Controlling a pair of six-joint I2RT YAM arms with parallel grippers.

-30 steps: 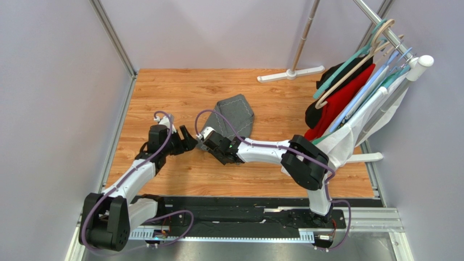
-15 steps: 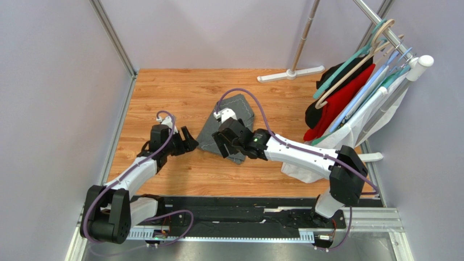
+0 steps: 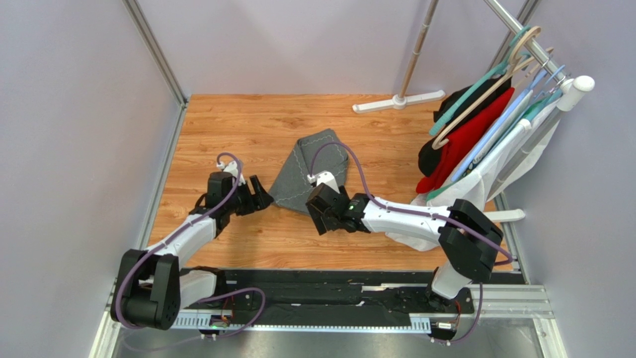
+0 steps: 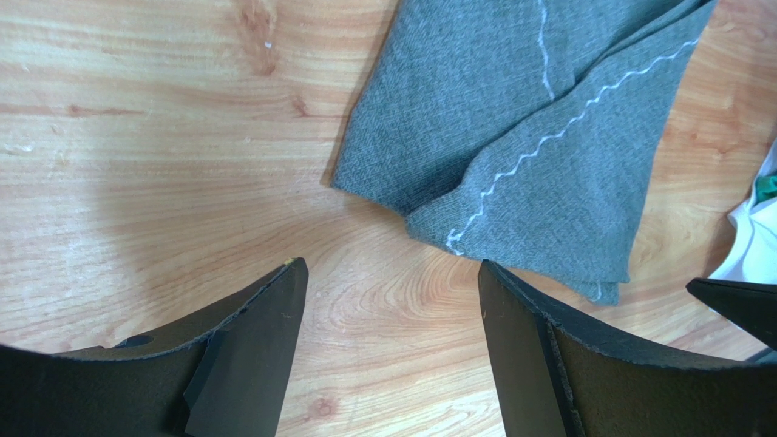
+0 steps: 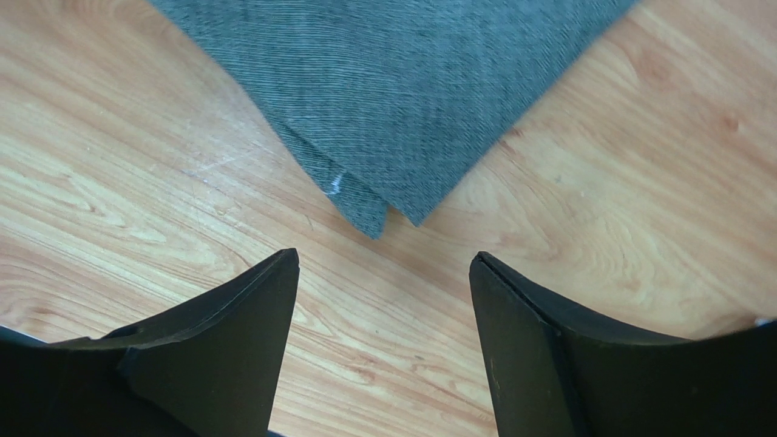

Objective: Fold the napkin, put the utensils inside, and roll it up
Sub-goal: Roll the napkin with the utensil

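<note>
Left hand [image 4: 388,273] and right hand [image 5: 383,259] both hang released just beside the napkin [image 3: 310,160], which lies roughly folded on the desk [image 3: 224,127]. I judge folding unfinished; I see no utensils. Next move: pinch the near corner cleanly.

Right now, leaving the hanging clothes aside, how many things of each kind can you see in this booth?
Robot arms: 2 (left arm, right arm)
Grey napkin: 1
Clothes rack: 1
Total: 4
</note>
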